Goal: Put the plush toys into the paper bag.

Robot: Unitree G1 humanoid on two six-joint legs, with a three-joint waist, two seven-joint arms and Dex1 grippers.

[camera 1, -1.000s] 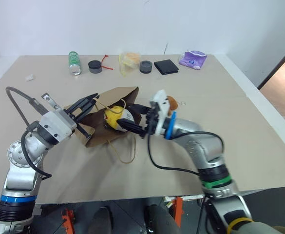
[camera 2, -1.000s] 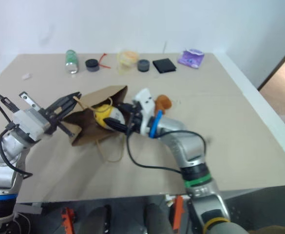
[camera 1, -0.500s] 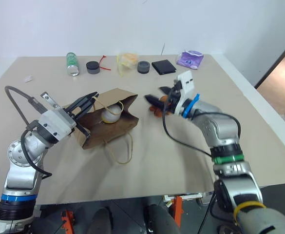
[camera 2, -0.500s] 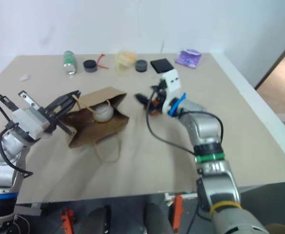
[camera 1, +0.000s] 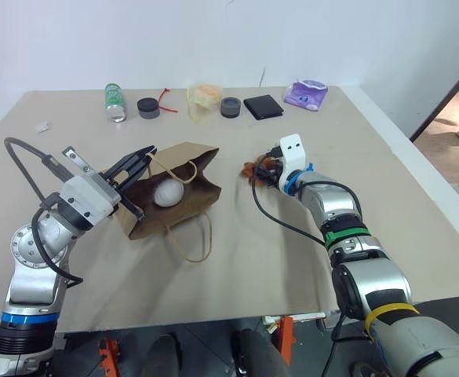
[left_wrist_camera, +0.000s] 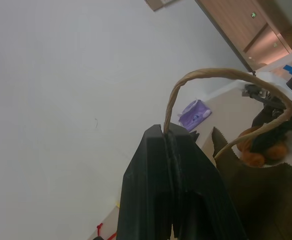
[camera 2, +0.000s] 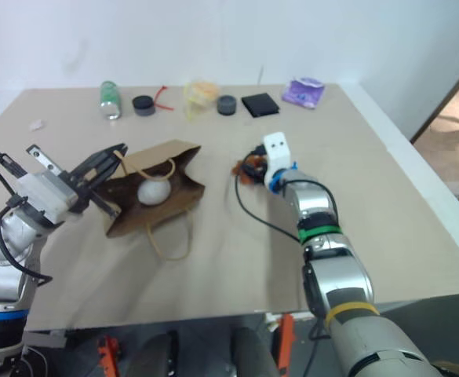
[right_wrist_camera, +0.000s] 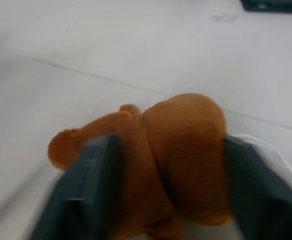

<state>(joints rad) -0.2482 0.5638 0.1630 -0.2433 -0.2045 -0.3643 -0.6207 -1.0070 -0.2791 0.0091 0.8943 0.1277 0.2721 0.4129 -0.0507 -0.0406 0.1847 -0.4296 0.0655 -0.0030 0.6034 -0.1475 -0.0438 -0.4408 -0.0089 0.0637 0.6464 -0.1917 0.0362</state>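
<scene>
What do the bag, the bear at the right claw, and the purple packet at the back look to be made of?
Bag: brown kraft paper, matte, creased, with twisted-paper handles.
Bear: orange-brown plush, a fuzzy nap and soft rounded lobes between the right claw's fingers.
Purple packet: probably thin plastic film, as it looks glossy and crinkled; too small to be sure.

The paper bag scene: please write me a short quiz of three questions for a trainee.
1. True or false: the left gripper is shut on a handle of the paper bag.
2. Which toy sits between the fingers of the right gripper? A) brown bear B) yellow chick
3. Fill in: the chick lies ____ the bag.

Key: 1 true. 2 A, the brown bear. 3 inside.
</scene>
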